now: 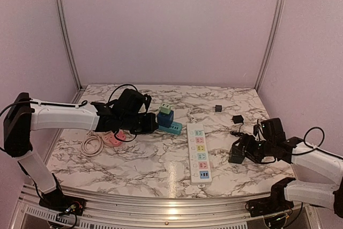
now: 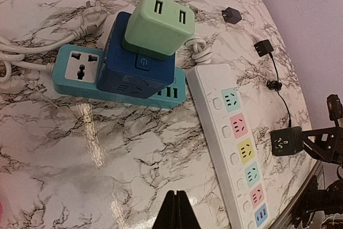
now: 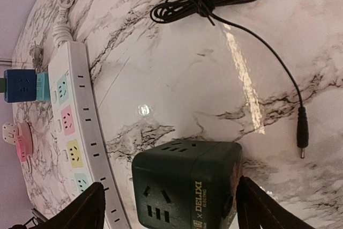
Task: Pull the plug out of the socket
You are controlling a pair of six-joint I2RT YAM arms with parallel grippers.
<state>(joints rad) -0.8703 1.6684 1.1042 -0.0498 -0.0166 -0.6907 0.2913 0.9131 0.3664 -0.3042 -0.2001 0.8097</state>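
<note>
Pale green cube plug (image 2: 158,22) stood upright on the blue cube adapter (image 2: 139,60), just left of the white power strip (image 2: 236,143) — ahead of the clenched, empty left jaws; right jaws gaped around a black cube (image 3: 185,186).

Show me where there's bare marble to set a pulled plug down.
Widest bare patch: the near marble between the pink round socket, the teal power strip and the white power strip. The far band behind the green cube adapter is bare. Crowded: right of it, with the black cube socket, thin black cable and small adapters.
</note>
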